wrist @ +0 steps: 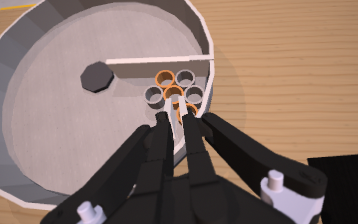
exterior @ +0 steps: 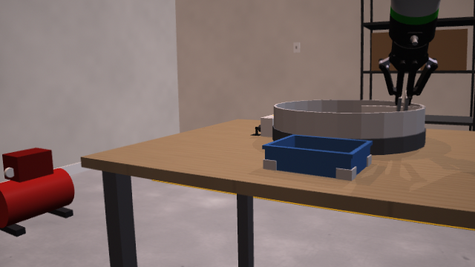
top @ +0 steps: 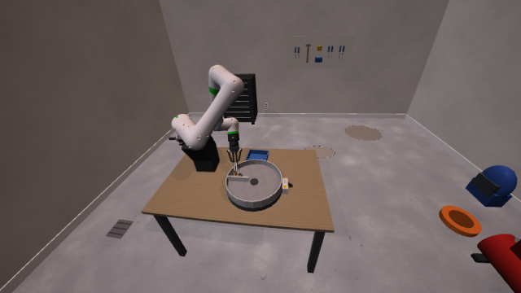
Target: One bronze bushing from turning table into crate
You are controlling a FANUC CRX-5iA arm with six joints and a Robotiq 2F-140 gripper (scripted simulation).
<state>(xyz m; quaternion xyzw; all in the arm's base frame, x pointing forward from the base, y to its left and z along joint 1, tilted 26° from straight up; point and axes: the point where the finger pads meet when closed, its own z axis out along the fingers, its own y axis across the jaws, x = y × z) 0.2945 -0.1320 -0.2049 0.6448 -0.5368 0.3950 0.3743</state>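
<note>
The grey round turning table (top: 254, 183) stands on the wooden table, with the blue crate (top: 257, 155) just behind it. In the wrist view several bushings cluster in the corner between a divider wall (wrist: 157, 62) and the rim: bronze ones (wrist: 164, 78) (wrist: 173, 92), a third bronze one (wrist: 189, 113) partly hidden by my fingers, and grey ones (wrist: 185, 77) (wrist: 154, 96) (wrist: 194, 93). My gripper (wrist: 176, 106) is shut to a narrow gap, with its tips low over the bronze bushings and inside the rim (exterior: 401, 105). I see nothing held between the fingers.
The crate (exterior: 317, 154) is empty and sits close to the turning table's rim (exterior: 349, 122). A small white box (top: 285, 184) stands against the right side of the turning table. A dark hub (wrist: 96, 76) marks the turning table's centre. The arm's black base (top: 202, 156) stands at the table's back left.
</note>
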